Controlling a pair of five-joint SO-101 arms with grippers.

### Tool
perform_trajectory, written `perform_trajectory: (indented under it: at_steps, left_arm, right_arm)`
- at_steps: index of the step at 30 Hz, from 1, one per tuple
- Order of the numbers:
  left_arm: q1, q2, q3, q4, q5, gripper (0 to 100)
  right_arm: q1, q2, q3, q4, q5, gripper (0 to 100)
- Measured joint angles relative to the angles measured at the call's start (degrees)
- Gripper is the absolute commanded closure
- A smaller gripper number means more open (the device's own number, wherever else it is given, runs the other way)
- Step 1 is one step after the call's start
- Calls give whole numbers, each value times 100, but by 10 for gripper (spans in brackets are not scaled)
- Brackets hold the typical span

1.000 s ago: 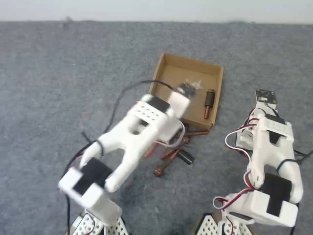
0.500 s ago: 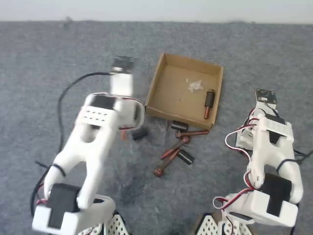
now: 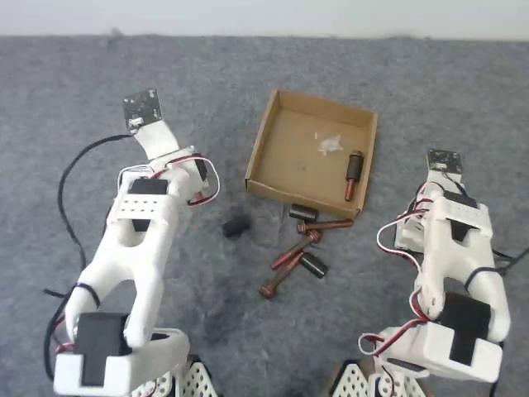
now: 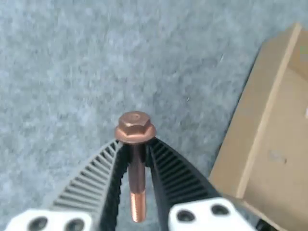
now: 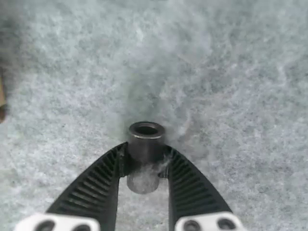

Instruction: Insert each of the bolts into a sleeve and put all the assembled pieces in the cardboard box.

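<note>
My left gripper [image 4: 135,144] is shut on a copper bolt [image 4: 136,168], whose hex head pokes out past the fingertips, above grey carpet beside the cardboard box [image 4: 269,139]. My right gripper [image 5: 144,150] is shut on a black sleeve [image 5: 144,139] with its open bore facing out. From above, the left arm [image 3: 140,223] stands left of the box [image 3: 263,149] and the right arm [image 3: 455,240] right of it. One assembled piece [image 3: 354,175] lies in the box. Loose bolts [image 3: 288,258] and sleeves [image 3: 313,265] lie in front of it, with one sleeve [image 3: 236,226] set apart to the left.
A small white scrap [image 3: 331,145] lies inside the box. Grey carpet [image 3: 397,99] covers the whole table, with free room behind the box and at the far left. Cables trail from both arms.
The left arm has swung from over the box and the pile out to the left, uncovering the lone sleeve. The right arm has barely moved.
</note>
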Motion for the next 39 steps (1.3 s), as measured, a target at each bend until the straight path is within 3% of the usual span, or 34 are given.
perform_trajectory:
  at_steps: [7, 16, 32, 39]
  left_arm:
    - [0, 0, 475, -791, 18, 990]
    - [0, 571, 308, -967, 18, 990]
    - [0, 941, 18, -967, 18, 990]
    - [0, 941, 18, -967, 18, 990]
  right_arm:
    - [-492, 0, -18, 0, 0, 991]
    - [-545, -563, -536, -316, 9, 991]
    - [-1090, -633, -659, -4642, 53, 991]
    - [-1433, 571, -659, -7200, 53, 991]
